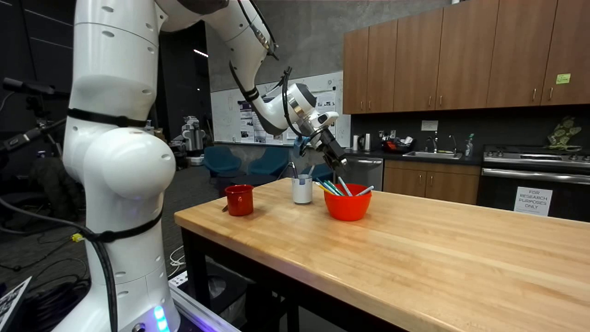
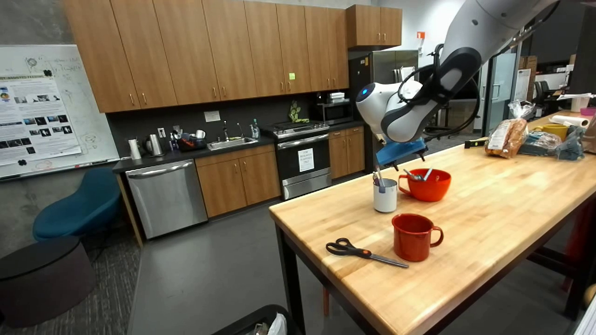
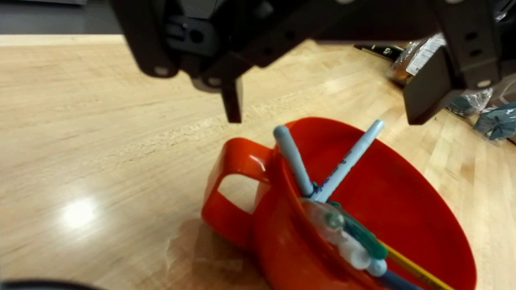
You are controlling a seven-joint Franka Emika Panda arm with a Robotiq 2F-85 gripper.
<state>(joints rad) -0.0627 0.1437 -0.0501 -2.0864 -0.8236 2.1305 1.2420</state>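
Note:
My gripper (image 3: 325, 109) is open with nothing between its fingers (image 3: 429, 88). It also shows in both exterior views (image 1: 340, 162) (image 2: 409, 159), just above an orange-red bowl with a handle (image 1: 347, 208) (image 2: 429, 188) (image 3: 387, 193). In the wrist view, a light-blue marker (image 3: 348, 161) and a grey-blue pen (image 3: 293, 159) stick up from the bowl below the fingertips. A green pen (image 3: 365, 237), a yellow pencil (image 3: 415, 266) and clear-capped pens lean at the bowl's near side. A white cup (image 1: 302, 191) (image 2: 385, 197) holding thin tools stands beside the bowl.
A red mug (image 1: 239, 200) (image 2: 413, 238) and black-handled scissors (image 2: 356, 251) lie near the wooden table's (image 1: 438, 258) end. A bread bag (image 2: 507, 137), a blue-grey bag (image 2: 570, 144) and a yellow container (image 2: 556, 130) stand farther along the table.

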